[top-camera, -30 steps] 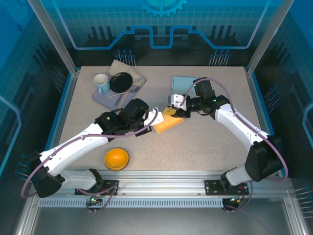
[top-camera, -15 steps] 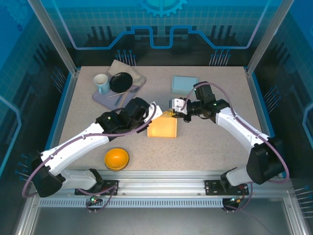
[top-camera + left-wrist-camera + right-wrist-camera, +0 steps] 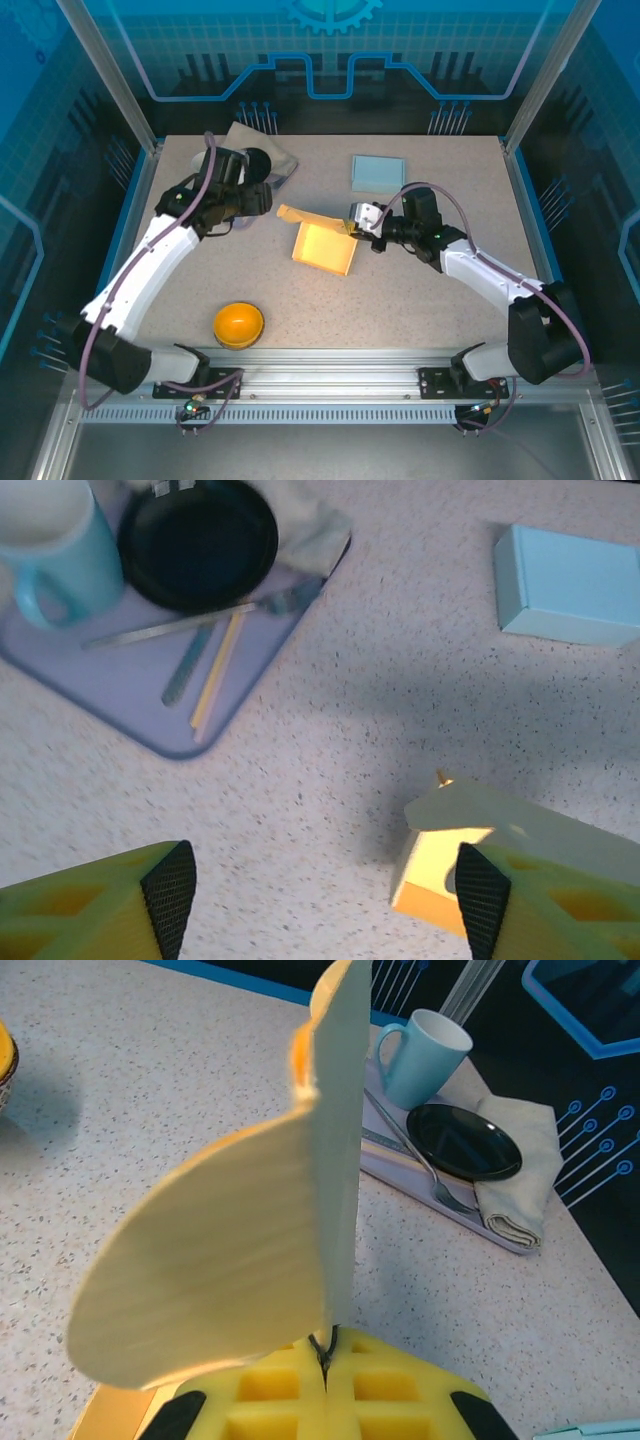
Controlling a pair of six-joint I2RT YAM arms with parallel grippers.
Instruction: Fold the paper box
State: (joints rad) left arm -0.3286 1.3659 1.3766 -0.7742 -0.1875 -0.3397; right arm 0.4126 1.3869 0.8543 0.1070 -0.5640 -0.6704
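Observation:
The yellow paper box point(image 3: 322, 247) lies opened out on the table's middle, with one long flap point(image 3: 305, 215) reaching toward the far left. My right gripper point(image 3: 356, 225) is shut on the box's right edge. In the right wrist view, the pale flap point(image 3: 240, 1250) stands up out of the closed jaws of my right gripper point(image 3: 327, 1358). My left gripper point(image 3: 266, 197) hangs open just left of the flap's tip. Its fingers point(image 3: 172, 895) are wide apart with nothing between them, and a corner of the box point(image 3: 436, 865) shows beside the right finger.
A lilac tray point(image 3: 120, 695) at the far left holds a blue mug point(image 3: 55, 550), a black plate point(image 3: 198, 540), cutlery point(image 3: 215, 660) and a folded cloth point(image 3: 515, 1185). A light blue box point(image 3: 378, 172) lies at the back. An orange bowl point(image 3: 238, 324) sits near the front edge.
My left gripper opened, let go of the box and drew back to the far left. The box stayed over the table's middle. My right gripper closed on its edge and stayed shut.

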